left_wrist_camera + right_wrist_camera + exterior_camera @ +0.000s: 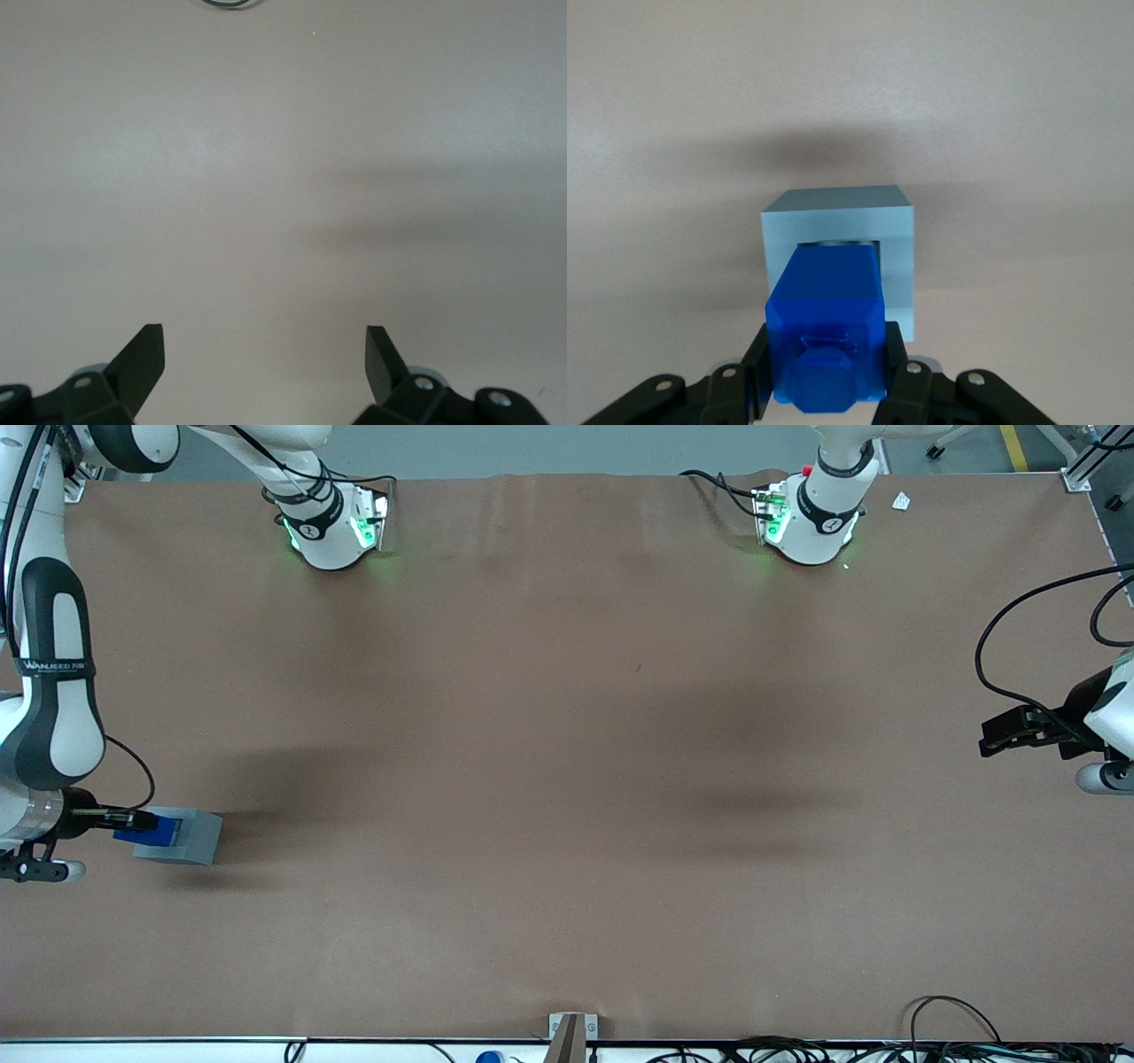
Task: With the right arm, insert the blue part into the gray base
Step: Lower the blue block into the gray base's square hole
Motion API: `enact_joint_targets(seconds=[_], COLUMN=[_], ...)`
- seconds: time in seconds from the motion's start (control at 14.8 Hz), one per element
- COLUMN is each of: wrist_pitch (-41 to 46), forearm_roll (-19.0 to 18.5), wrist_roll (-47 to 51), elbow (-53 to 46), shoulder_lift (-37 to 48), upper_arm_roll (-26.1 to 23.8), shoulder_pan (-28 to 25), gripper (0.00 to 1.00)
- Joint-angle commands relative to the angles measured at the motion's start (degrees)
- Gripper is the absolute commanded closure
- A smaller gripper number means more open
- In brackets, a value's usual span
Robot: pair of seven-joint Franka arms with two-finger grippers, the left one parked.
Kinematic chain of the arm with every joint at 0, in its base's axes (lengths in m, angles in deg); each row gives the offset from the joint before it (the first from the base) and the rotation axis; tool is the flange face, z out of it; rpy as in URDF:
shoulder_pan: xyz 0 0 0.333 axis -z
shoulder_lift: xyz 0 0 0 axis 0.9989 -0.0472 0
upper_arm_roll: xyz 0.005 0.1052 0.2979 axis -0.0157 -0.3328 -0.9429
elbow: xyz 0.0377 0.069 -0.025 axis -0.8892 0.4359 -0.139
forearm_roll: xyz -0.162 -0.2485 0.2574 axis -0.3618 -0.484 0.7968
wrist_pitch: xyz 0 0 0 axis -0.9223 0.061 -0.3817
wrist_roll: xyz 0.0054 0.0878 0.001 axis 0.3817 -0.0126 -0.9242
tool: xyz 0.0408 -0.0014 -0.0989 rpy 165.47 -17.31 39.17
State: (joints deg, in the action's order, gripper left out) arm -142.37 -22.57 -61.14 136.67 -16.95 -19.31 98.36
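Above the gray base [840,232], gripper [827,376]-clamped blue part [827,328], long axis recessward.

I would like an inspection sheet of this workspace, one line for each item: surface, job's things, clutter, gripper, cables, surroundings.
Surface: brown table, bare over most of its area, with soft shadows.
Job's things: blue part held over the gray base, lined up with its recess, at the working arm's end of the table; how deep it sits cannot be told.
Clutter: small white scrap by the parked arm's base.
Gripper: right gripper shut on the blue part.
Cables: black loops at the parked arm's end; more cables along the table edge nearest the front camera.
Surroundings: gray floor past the table.
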Motion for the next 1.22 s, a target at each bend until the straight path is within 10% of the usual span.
enact_joint_targets(seconds=[0.0,1.15], wrist_pitch=[0.7,1.0], forearm_roll=[1.4,0.3], wrist_roll=[-0.8,-0.9], elbow=[-1.0,-1.0], shoulder_lift=[-0.8,-0.9], upper_arm_roll=[-1.0,-0.9], shoulder_pan=[1.2,1.2], gripper=[1.0,1.0])
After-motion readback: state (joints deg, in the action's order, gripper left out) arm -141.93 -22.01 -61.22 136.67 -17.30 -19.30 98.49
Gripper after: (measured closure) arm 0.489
